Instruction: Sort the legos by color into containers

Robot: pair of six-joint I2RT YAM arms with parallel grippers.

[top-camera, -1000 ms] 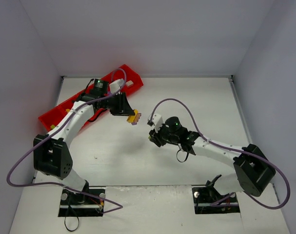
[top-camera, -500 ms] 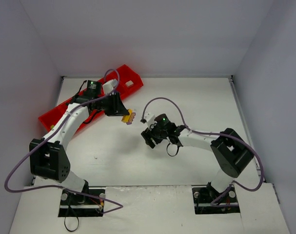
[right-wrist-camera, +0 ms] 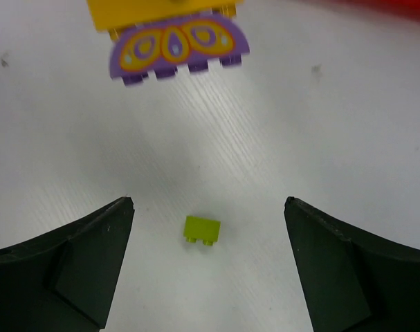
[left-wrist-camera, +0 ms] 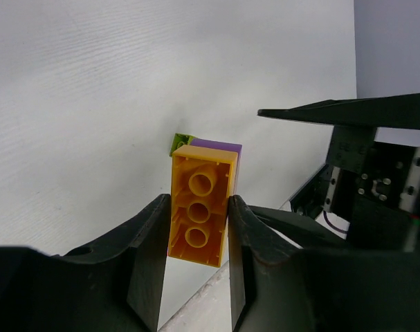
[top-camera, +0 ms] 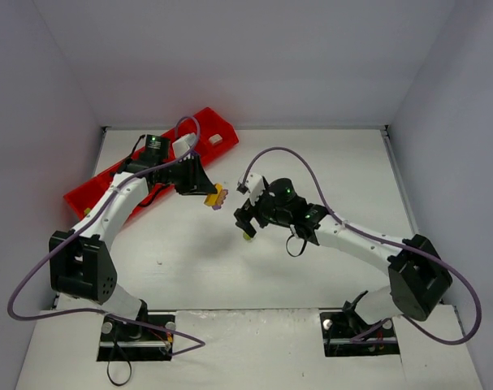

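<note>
Left jaws are clamped tight on the sides of a yellow-orange brick [left-wrist-camera: 199,216], hollow underside w/ its three tubes facing the wrist cam. Stuck to its far face is a purple piece [right-wrist-camera: 178,45], half-round w/ an orange & purple petal print, best seen from the right wrist cam. The combo hangs in the air over the bench [top-camera: 327,171], just off the near side of the red tray [top-camera: 88,193]. In the left wrist view a lime bit [left-wrist-camera: 178,143] peeks out behind the top corner. Can't tell if it's attached or just lying on the bench beyond.

Right jaws are spread wide, holding nothing, pointing left at a shallow downward slant. A small lime brick [right-wrist-camera: 202,229] lies on the bench btw the two fingers, touching neither. From the top cam it's right at the tips, near mid-bench, a bit apart from the held combo.

Tray sits diagonally at the far-left corner. A white brick [top-camera: 216,139] is in its far end compartment. Middle of the tray is hidden by the left arm [top-camera: 120,199].
</note>
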